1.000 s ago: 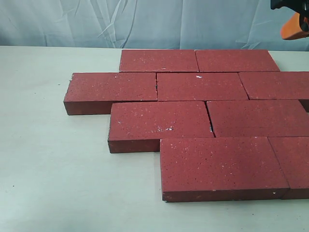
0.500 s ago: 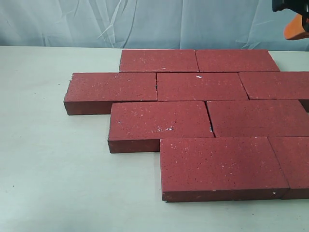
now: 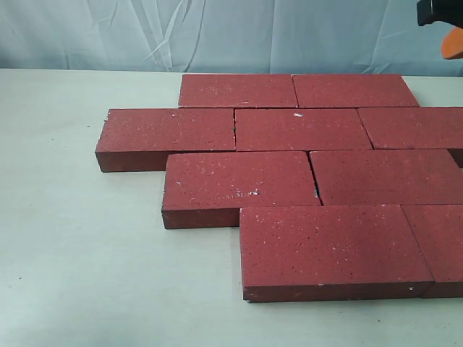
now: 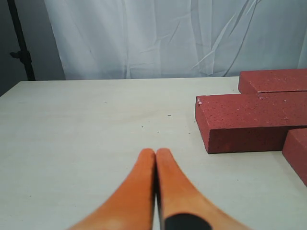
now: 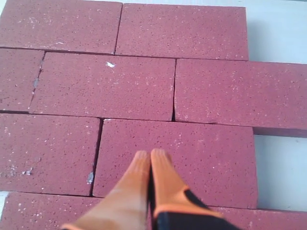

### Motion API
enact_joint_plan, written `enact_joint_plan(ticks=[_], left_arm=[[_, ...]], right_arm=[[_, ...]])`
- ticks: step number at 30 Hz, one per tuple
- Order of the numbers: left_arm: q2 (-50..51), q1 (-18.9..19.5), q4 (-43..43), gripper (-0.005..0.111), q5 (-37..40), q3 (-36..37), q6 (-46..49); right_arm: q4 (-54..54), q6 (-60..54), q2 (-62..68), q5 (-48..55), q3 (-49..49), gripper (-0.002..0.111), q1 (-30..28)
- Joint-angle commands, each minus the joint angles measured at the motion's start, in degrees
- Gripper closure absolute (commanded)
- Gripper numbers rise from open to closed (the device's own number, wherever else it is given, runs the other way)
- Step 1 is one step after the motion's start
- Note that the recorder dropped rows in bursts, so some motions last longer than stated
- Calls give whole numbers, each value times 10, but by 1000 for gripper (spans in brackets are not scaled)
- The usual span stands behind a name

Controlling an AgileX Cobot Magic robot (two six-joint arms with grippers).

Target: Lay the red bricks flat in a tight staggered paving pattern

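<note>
Bricks (image 3: pixel 289 181) packed edge to edge in staggered rows, table (image 3: pixel 72 253) stretching leftward

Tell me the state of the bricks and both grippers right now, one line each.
Red bricks, all lying flat in four staggered rows, sides close together.
Left gripper, shut, holding nothing, over the bare table beside the bricks.
Right gripper, shut, holding nothing, raised above the bricks.
</note>
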Motion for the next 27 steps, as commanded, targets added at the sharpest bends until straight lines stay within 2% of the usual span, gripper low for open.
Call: enact_joint_plan(ticks=[1, 11, 27], left_arm=[[-3, 2, 2, 107, -1, 3, -2], [-3, 2, 2, 107, -1, 3, -2], [-3, 2, 2, 107, -1, 3, -2]], right_arm=[[-21, -4, -4, -4, 3, 109, -3], [-24, -4, -21, -6, 3, 109, -3], [-31, -4, -161, -5, 25, 109, -3]])
